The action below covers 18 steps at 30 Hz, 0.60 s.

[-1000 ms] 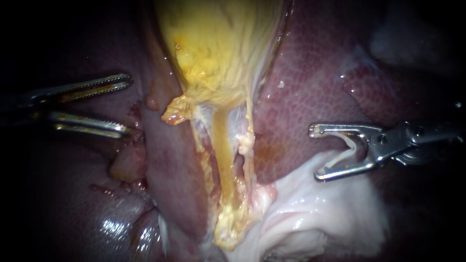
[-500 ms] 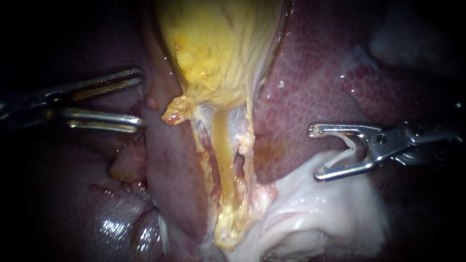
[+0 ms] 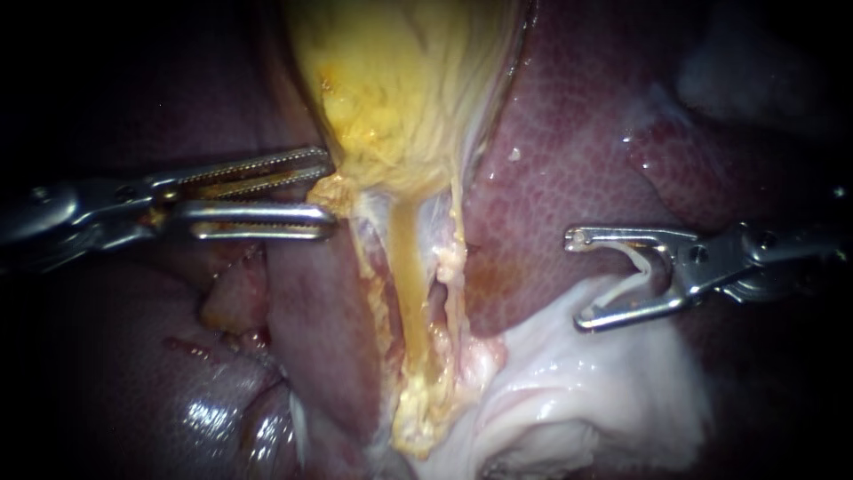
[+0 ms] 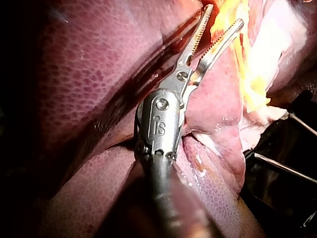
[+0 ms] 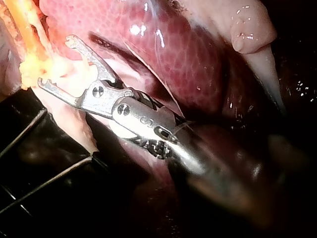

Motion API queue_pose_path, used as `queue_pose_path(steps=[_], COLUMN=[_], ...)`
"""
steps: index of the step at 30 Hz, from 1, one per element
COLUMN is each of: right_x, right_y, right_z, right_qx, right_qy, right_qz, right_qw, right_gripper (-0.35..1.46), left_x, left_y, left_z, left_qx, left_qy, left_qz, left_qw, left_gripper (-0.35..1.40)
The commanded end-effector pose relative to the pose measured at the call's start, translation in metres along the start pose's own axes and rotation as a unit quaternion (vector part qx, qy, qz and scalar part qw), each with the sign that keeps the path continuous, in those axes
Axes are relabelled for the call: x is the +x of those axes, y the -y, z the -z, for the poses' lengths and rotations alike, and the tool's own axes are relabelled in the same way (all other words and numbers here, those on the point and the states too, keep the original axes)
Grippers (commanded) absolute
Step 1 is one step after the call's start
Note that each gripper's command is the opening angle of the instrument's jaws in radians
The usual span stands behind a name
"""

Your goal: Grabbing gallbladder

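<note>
The yellow gallbladder point(image 3: 400, 80) hangs down the middle of the endoscope view and narrows into a yellow strand point(image 3: 404, 258). My left instrument point(image 3: 329, 188) comes in level from the left, its toothed jaws open by a narrow gap. Their tips reach the ragged yellow fringe at the gallbladder's lower left edge. In the left wrist view the left instrument point(image 4: 224, 17) shows yellow tissue point(image 4: 218, 32) lying in the gap at its tips. My right instrument point(image 3: 579, 280) stands apart on the right with jaws wide open over white tissue and a white clip held between them; the right wrist view shows this instrument point(image 5: 54, 60) the same way.
Dark red liver point(image 3: 569, 151) lies on both sides of the gallbladder. A fold of liver point(image 3: 311, 338) runs under the left jaws. Pale white tissue point(image 3: 577, 382) spreads at the lower right. Thin wires point(image 5: 44, 183) cross the dark area beside the right instrument.
My left instrument has advanced rightward across the liver fold up to the gallbladder's edge, and its jaws have narrowed. The right instrument has stayed still.
</note>
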Motion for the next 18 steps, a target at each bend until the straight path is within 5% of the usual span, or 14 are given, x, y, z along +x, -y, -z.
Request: queue_pose_path(steps=[1, 6, 18], right_x=[0.0000, 0.0001, 0.0001], right_y=[0.0000, 0.0000, 0.0001], right_z=[0.0000, 0.0000, 0.0001], right_qx=[0.000, 0.000, 0.000], right_qy=[0.000, 0.000, 0.000], right_qz=[0.000, 0.000, 0.000], right_qw=[1.0000, 1.0000, 1.0000], right_gripper=[0.60, 0.60, 0.60], left_x=[0.0002, 0.0007, -0.0004], left_y=[0.0000, -0.0002, 0.0003], left_z=[-0.0001, -0.0002, 0.0006], left_qx=[0.000, 0.000, 0.005], left_qy=[-0.001, -0.010, -0.025], left_qz=[-0.001, 0.004, 0.015], left_qw=[1.0000, 0.9999, 0.9996], left_gripper=[0.20, -0.35, -0.35])
